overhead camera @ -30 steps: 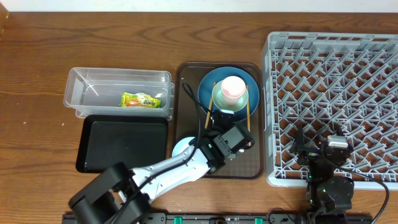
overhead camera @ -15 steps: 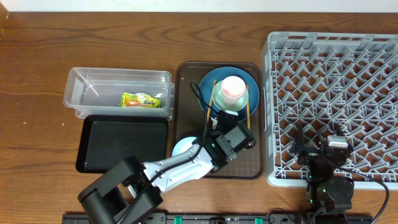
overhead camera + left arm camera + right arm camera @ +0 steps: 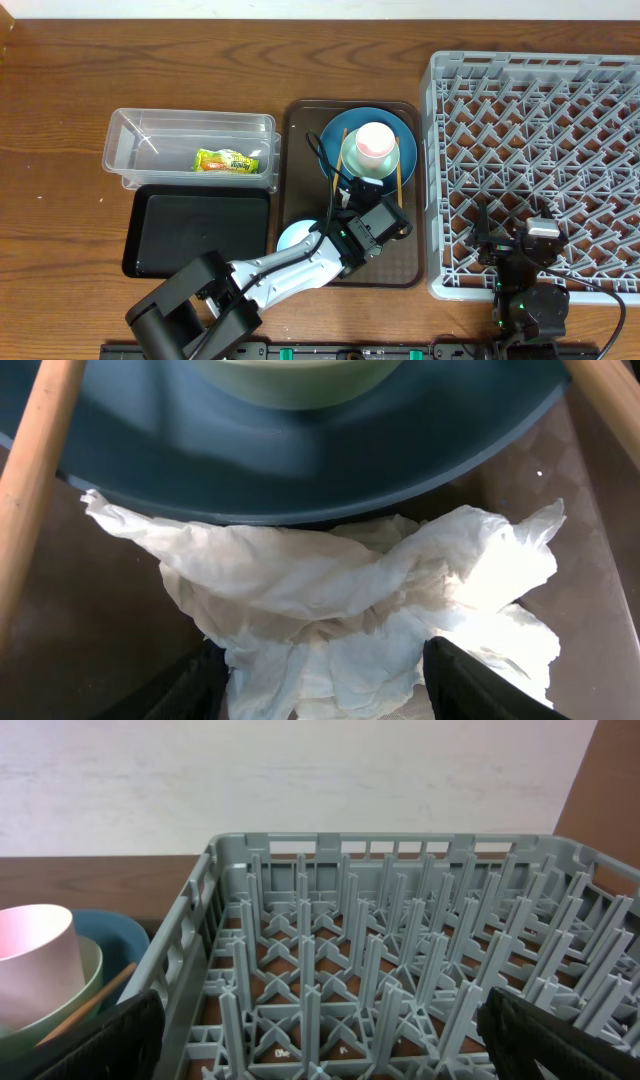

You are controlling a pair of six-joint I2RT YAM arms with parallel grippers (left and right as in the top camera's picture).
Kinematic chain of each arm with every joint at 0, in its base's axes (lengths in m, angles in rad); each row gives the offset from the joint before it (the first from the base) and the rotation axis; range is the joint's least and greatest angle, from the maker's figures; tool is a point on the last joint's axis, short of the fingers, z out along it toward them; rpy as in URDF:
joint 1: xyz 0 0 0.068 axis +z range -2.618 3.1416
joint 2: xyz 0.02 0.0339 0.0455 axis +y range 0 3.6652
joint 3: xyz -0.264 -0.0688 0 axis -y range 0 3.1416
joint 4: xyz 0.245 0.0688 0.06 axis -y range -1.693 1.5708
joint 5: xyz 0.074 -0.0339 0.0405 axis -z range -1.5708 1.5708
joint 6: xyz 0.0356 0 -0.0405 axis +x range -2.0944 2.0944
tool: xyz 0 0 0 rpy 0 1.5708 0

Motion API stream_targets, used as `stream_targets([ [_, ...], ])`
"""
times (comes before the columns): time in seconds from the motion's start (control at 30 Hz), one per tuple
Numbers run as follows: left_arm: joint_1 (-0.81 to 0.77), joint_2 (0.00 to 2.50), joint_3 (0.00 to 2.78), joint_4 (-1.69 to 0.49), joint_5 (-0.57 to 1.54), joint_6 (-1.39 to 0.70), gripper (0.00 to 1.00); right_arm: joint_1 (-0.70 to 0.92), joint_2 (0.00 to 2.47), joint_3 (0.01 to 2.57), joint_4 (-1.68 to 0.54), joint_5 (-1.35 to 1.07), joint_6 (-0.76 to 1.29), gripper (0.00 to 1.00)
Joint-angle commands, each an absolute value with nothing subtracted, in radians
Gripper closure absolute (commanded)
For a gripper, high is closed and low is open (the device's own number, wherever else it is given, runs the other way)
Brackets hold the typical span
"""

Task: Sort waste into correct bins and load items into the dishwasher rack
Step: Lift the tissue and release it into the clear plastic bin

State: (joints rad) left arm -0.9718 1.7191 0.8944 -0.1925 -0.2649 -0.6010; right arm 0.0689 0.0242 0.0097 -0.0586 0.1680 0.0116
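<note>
A yellow-green snack wrapper (image 3: pixel 227 160) is contained in the clear rectangular plastic tub (image 3: pixel 140 150). The crumpled white paper napkin (image 3: pixel 370 610), at the dark-blue plate (image 3: pixel 300 470) rim, is straddled by the spread left end effector (image 3: pixel 330 675); the right end effector (image 3: pixel 320 1040) is spread likewise.

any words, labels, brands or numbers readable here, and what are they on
No text can be read.
Wrapper: red and green print, too small to read.
Rack: faint pale marks near its bottom, too blurred to read.

Overhead looks down; L wrist close on napkin (image 3: pixel 360 610); R wrist faces rack (image 3: pixel 400 970).
</note>
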Motion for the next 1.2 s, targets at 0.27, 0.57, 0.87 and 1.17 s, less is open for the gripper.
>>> stream_targets([
  [0.27, -0.975, 1.759, 0.907, -0.192, -0.281, -0.591, 0.47, 0.080, 0.024, 0.006, -0.059, 0.168, 0.021, 0.01],
  [0.57, -0.975, 1.759, 0.907, -0.193, -0.280, -0.591, 0.69, 0.080, 0.025, 0.006, -0.059, 0.168, 0.021, 0.01],
  [0.87, -0.975, 1.747, 0.907, -0.196, -0.273, -0.591, 0.94, 0.080, 0.025, 0.006, -0.059, 0.168, 0.021, 0.01],
  [1.17, -0.975, 1.592, 0.907, -0.201, -0.169, -0.591, 0.94, 0.080, 0.025, 0.006, -0.059, 0.168, 0.021, 0.01],
])
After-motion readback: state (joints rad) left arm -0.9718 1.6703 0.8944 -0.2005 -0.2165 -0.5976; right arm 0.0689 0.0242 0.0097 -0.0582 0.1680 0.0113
